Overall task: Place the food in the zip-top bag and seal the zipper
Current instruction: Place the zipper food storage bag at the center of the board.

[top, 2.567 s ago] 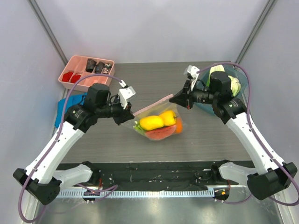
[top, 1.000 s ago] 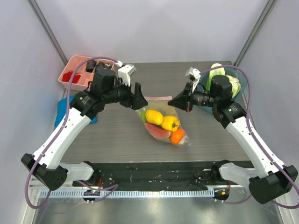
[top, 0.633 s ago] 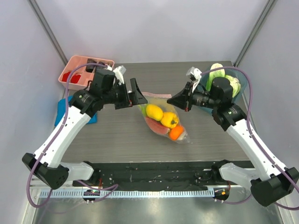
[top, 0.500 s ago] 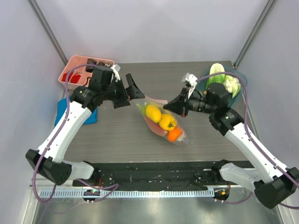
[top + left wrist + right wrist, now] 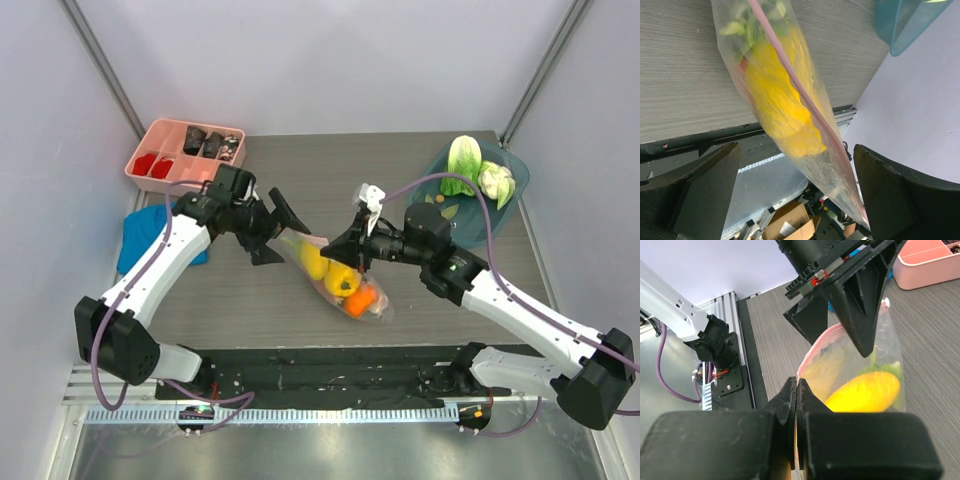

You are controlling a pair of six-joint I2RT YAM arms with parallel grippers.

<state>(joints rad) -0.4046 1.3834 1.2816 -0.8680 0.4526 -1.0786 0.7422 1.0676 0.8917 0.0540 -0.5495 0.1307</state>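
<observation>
The zip-top bag hangs slanted over the table's middle. In it are yellow fruits, an orange piece and green leek. My right gripper is shut on the pink zipper at one end of the mouth. My left gripper is open, one finger on each side of the bag, with the zipper running between them untouched. A pale green cabbage and a white-green piece lie in the teal bowl at the back right.
A pink compartment tray with red and dark pieces stands at the back left. A blue cloth lies at the left edge beside the left arm. The black rail runs along the near edge.
My right gripper has swung left and nearer, carrying the zipper end with it. The left jaws have spread wider and moved down along the bag. The bag has shifted nearer and hangs steeper.
</observation>
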